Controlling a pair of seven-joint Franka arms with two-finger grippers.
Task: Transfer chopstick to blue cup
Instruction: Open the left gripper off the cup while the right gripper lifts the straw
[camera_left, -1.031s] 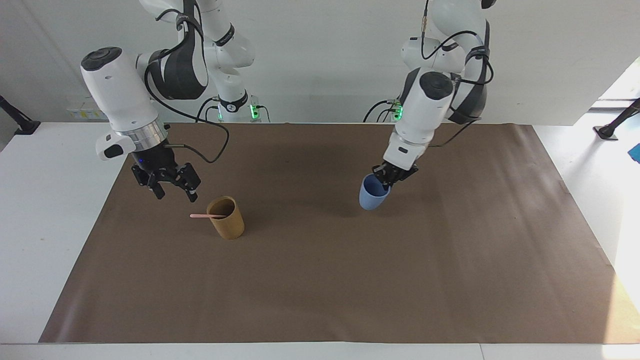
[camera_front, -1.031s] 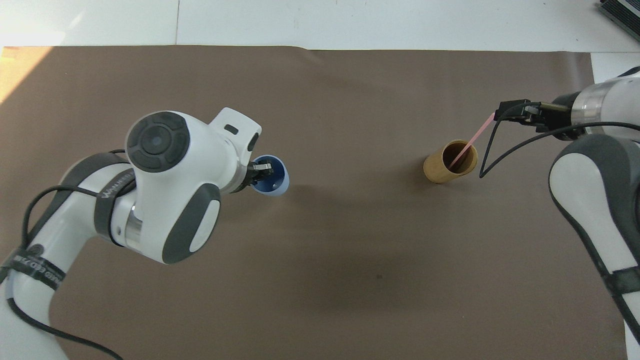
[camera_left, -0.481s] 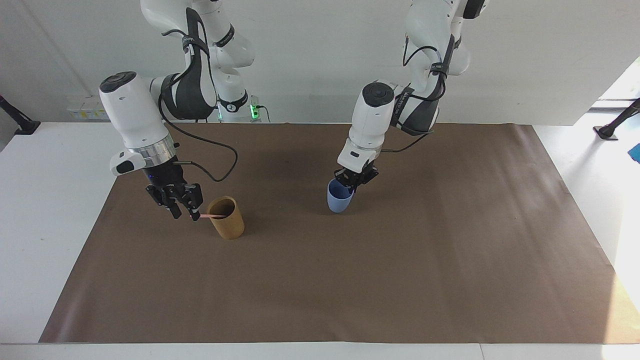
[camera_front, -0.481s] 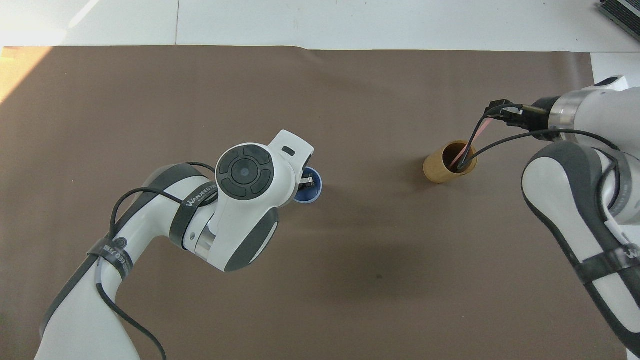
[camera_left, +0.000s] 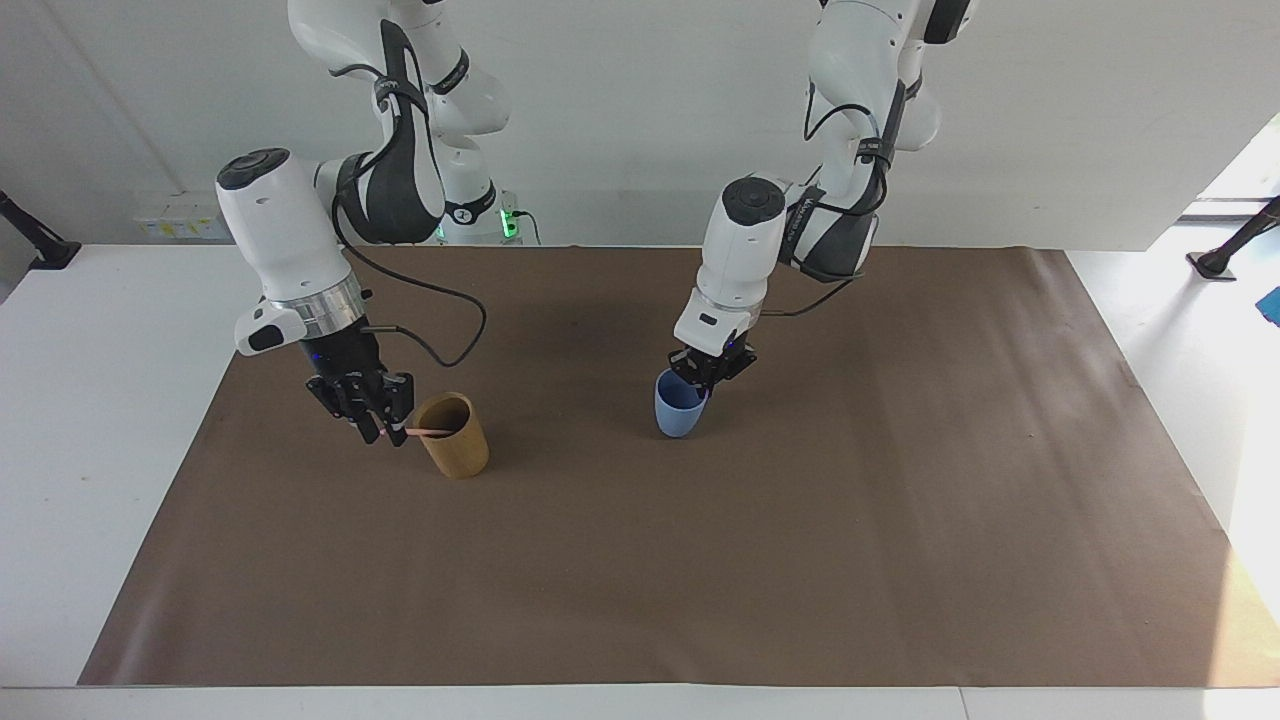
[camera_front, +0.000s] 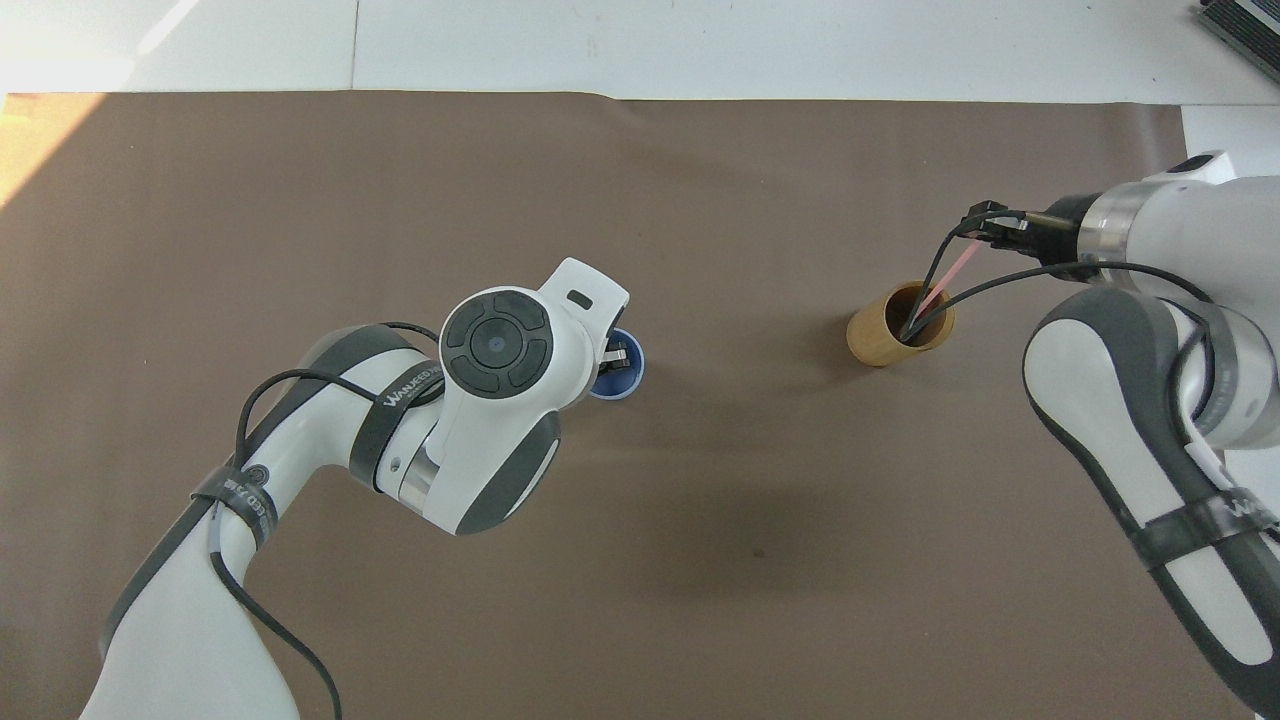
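Observation:
The pale-pink chopstick (camera_left: 425, 432) (camera_front: 940, 282) leans in a tan-brown cup (camera_left: 452, 435) (camera_front: 900, 325), its upper end sticking out toward the right arm's end of the table. My right gripper (camera_left: 386, 432) (camera_front: 985, 225) is at that upper end, above the tan cup's rim. The blue cup (camera_left: 678, 408) (camera_front: 625, 378) stands upright near the middle of the mat, beside the tan cup toward the left arm's end. My left gripper (camera_left: 703, 385) (camera_front: 615, 357) is shut on its rim, one fingertip inside. In the overhead view the left arm hides part of the cup.
A brown mat (camera_left: 700, 560) covers most of the white table (camera_left: 90, 400). Only the two cups stand on it. A dark object (camera_front: 1245, 20) lies off the mat at the table's corner farthest from the robots, at the right arm's end.
My left arm has carried the blue cup toward the tan cup and set it upright from a tilt. My right gripper has come down and across to the chopstick's upper end.

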